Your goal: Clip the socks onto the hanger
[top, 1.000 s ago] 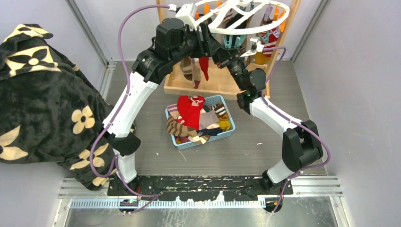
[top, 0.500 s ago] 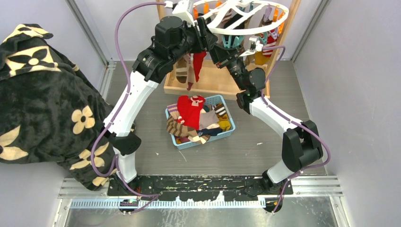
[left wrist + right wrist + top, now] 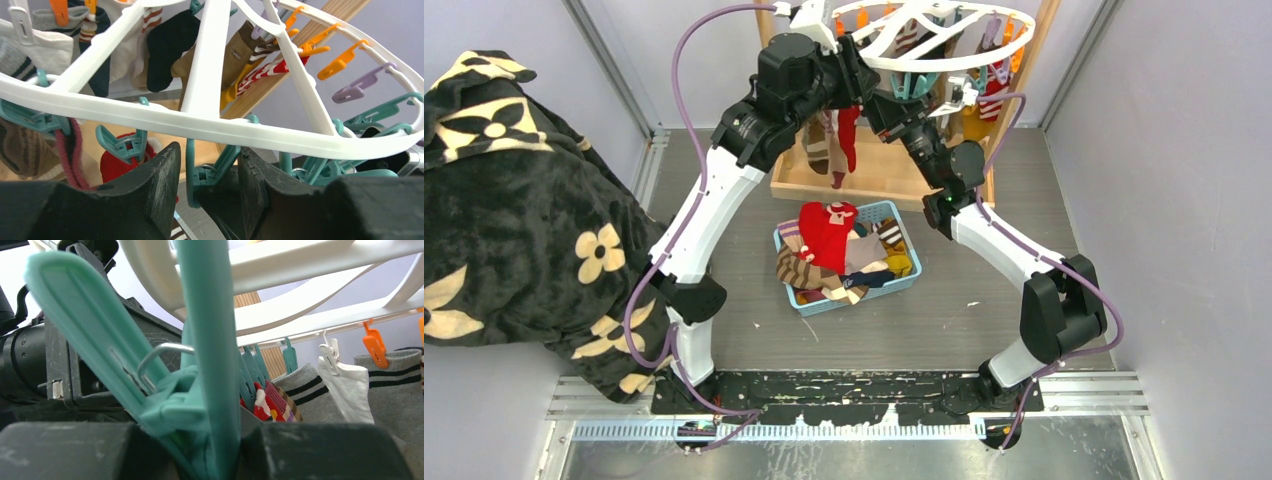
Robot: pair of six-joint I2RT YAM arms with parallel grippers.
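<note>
The white hanger hangs at the back with teal and orange clips. My left gripper is up under its ring. It is open, with a teal clip between its fingers. A red sock hangs just below it, under a neighbouring teal clip; I cannot tell whether that clip grips it. My right gripper is shut on the teal clip, squeezing it. More socks lie in the blue basket.
Several socks hang clipped on the far side of the hanger, and a grey striped one shows in the right wrist view. The wooden stand holds the hanger. The black floral blanket lies at the left.
Both grippers stayed at about the same height near the hanger ring. The red sock stayed in about the same place.
</note>
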